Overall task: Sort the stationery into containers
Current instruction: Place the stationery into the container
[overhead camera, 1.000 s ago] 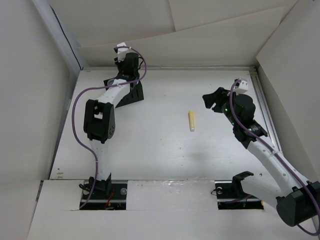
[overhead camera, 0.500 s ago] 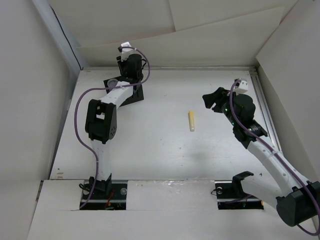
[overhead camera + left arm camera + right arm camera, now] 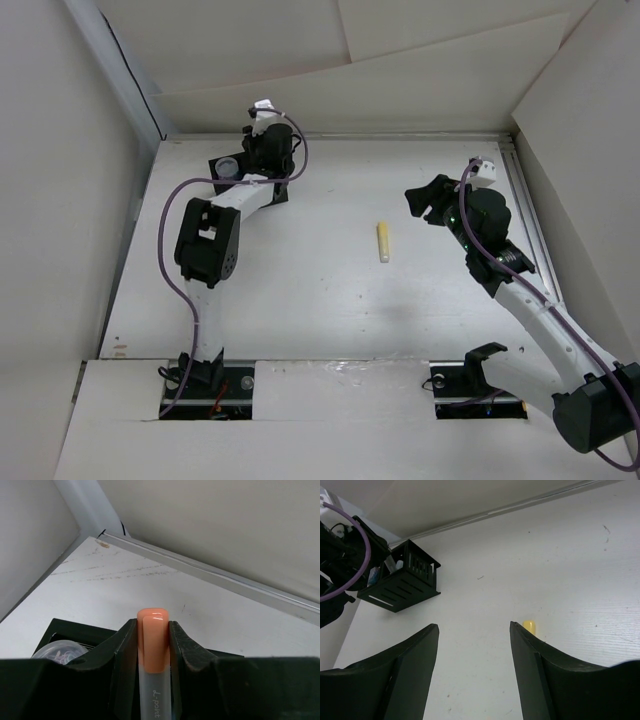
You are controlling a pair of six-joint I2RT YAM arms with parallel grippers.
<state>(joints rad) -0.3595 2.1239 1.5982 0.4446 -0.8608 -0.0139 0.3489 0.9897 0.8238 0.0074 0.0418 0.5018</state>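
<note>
Top external: I am seeing my left arm [image 3: 205, 245] reaching to the far left corner of the worktop [image 3: 300, 310], right over the black organizer [image 3: 216, 162].
Left wrist: the left claw [image 3: 153, 632] is pinching the orange marker [image 3: 153, 647] tight between its two fingers.
Orange marker's long way: it is standing upright, across the fingers, with its orange cap up and its body pointing down into the organizer.
Organizer from the left claw: it is sitting just under the fingers and a bit to the left. I am seeing its rim and the clear cup [image 3: 57, 652] inside one part.
Coming move, my guess: the marker is already pointing down into the organizer, so the claw only needs to open and let go. I cannot tell which part is right under it.
Right claw: the right claw [image 3: 473, 628] is spread open and holding nothing, hanging above the far right side of the worktop.
Yellow marker: the yellow marker [image 3: 383, 242] is lying flat near the middle of the worktop, to the left of the right claw. Its long way is running from far edge to near edge.
Nearer arm: the right arm [image 3: 530, 310] is much nearer to the yellow marker than the left one.
</note>
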